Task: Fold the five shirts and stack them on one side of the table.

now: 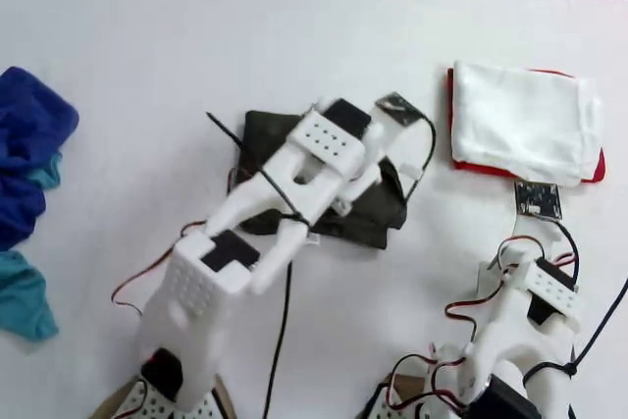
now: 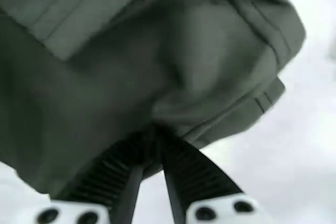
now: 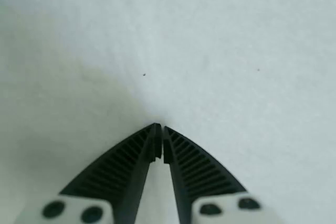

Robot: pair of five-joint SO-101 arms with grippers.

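White smooth table (image 1: 147, 46). Dark shirt (image 1: 378, 211) mid-table: soft grey-green cloth, stitched hems, crumpled into loose lump; long axis slanted, far-left to near-right. Left tool (image 2: 156, 129), ribbed black fingers, pinched on its fold. Right tool (image 3: 159, 128) closed tight over bare table. Flat rectangular white shirt (image 1: 525, 120) lies on red shirt (image 1: 479, 169), far right. Blue shirt (image 1: 29, 144) and teal shirt (image 1: 22, 301) heaped at left edge.
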